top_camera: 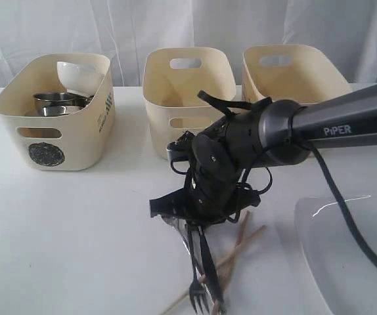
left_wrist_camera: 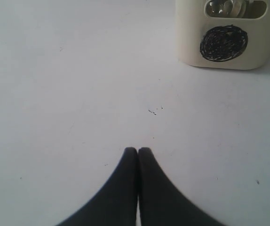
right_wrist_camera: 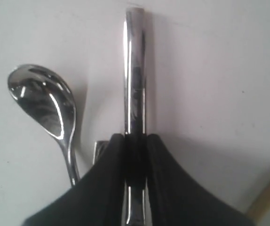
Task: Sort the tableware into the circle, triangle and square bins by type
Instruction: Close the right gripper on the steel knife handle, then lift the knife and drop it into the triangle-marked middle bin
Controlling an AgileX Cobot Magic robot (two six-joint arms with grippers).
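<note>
My right gripper point(right_wrist_camera: 136, 137) is shut on a straight steel cutlery handle point(right_wrist_camera: 135, 70) lying on the white table; I cannot tell whether it is the fork's or the knife's. The spoon point(right_wrist_camera: 45, 101) lies beside it, bowl up. In the exterior view the right gripper point(top_camera: 188, 220) is down over the cutlery, with the fork point(top_camera: 198, 295), the knife point(top_camera: 208, 262) and the wooden chopsticks point(top_camera: 241, 246) sticking out toward the near edge. My left gripper point(left_wrist_camera: 137, 149) is shut and empty over bare table. The circle bin point(top_camera: 57, 131) holds steel mugs point(top_camera: 57, 102) and a white bowl point(top_camera: 77, 75).
Two more cream bins stand at the back, middle point(top_camera: 188, 85) and right point(top_camera: 293, 72); their marks do not show. The large white plate point(top_camera: 346, 256) lies at the near right. The right arm point(top_camera: 346, 121) and its cable cross above the plate. The circle bin point(left_wrist_camera: 222, 37) is far ahead of the left gripper.
</note>
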